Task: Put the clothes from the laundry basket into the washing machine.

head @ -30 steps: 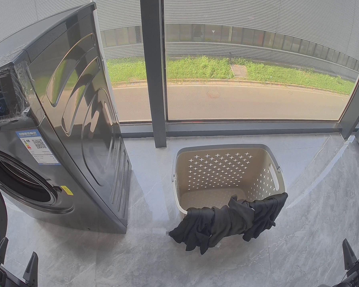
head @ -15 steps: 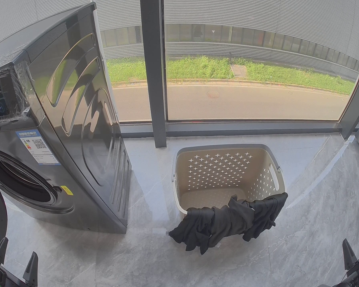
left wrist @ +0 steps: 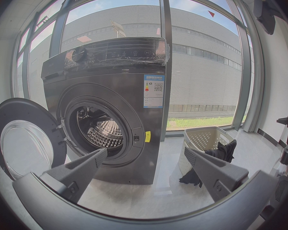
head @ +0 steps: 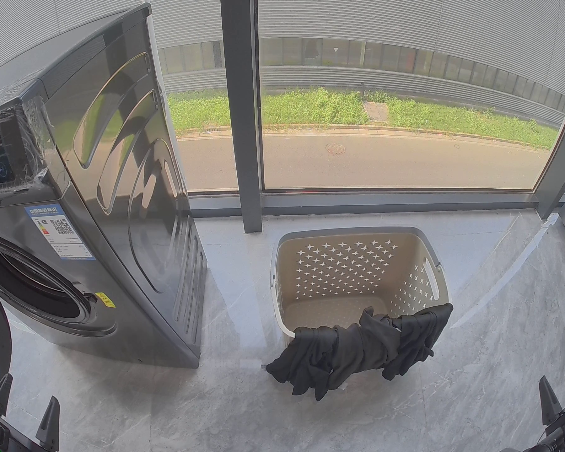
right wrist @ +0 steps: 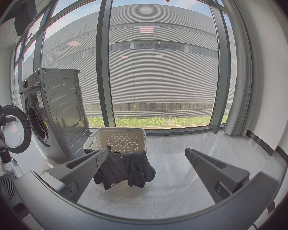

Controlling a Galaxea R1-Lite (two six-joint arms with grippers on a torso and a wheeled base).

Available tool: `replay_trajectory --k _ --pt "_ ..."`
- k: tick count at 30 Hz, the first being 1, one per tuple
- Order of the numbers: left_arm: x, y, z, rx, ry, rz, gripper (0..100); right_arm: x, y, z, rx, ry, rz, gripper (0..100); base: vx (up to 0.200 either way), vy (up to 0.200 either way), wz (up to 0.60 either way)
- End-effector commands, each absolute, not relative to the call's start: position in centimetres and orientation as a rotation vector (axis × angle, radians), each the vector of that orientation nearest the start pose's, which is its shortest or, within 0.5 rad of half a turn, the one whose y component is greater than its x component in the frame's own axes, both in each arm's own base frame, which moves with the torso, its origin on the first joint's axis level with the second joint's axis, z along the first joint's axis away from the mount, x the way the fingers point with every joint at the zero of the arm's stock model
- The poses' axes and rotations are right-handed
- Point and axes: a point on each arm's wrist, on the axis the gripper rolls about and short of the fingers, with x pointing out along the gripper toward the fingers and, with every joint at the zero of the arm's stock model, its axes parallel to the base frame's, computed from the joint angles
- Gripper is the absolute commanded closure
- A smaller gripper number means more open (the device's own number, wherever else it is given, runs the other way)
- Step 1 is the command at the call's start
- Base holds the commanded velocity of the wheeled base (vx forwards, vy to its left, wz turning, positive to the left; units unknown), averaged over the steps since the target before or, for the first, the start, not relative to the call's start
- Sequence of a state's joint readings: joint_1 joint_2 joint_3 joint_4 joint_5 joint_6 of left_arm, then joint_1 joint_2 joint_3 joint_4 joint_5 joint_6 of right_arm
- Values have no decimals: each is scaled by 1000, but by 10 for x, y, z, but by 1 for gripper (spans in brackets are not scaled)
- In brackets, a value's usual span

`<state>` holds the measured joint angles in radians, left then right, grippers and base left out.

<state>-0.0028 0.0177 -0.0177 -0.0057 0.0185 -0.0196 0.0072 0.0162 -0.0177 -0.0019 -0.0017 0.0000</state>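
A: Now, step check. Which stage?

B: Opening stage, I judge: nothing is gripped. Left fingers (left wrist: 83,166) spread wide, empty. Right fingers (right wrist: 214,170) likewise spread, empty.

A: Clothes?

B: One dark bundle, the clothes (head: 351,349), draped over the basket (head: 348,265) rim nearest the right fingers, part of it hanging outside toward the floor. Well apart from both sets of fingers. It is nearer the right ones, ahead of them and lower.

A: Washer?

B: Washer (head: 125,177) stands ahead of the left fingers, door (left wrist: 25,138) swung open, drum (left wrist: 100,130) mouth unobstructed. The basket sits beside it, on the side toward the right fingers.

A: Next move?

B: Judgement only: right fingers go forward and down onto the bundle at the rim, straddle a thick fold, then close. The cloth looks limp, so take a deep bite. A thin pinch may slip, or leave a sleeve snagged on the rim. After that, carry it across to the drum, which lies beyond the left fingers from the right ones.
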Motion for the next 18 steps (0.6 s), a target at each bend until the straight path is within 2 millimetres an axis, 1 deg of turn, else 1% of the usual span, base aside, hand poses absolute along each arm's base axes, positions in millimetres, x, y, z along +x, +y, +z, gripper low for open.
replay_trajectory --k 1,8,18 --pt "-23 1 77 -20 -8 20 0 -23 0 76 0 -2 6 0 0 -200 0" --pt "-23 1 77 -20 -8 23 0 -23 0 76 0 -3 6 0 0 -200 0" --pt "-23 1 77 -20 -8 23 0 -23 0 76 0 -3 6 0 0 0 0"
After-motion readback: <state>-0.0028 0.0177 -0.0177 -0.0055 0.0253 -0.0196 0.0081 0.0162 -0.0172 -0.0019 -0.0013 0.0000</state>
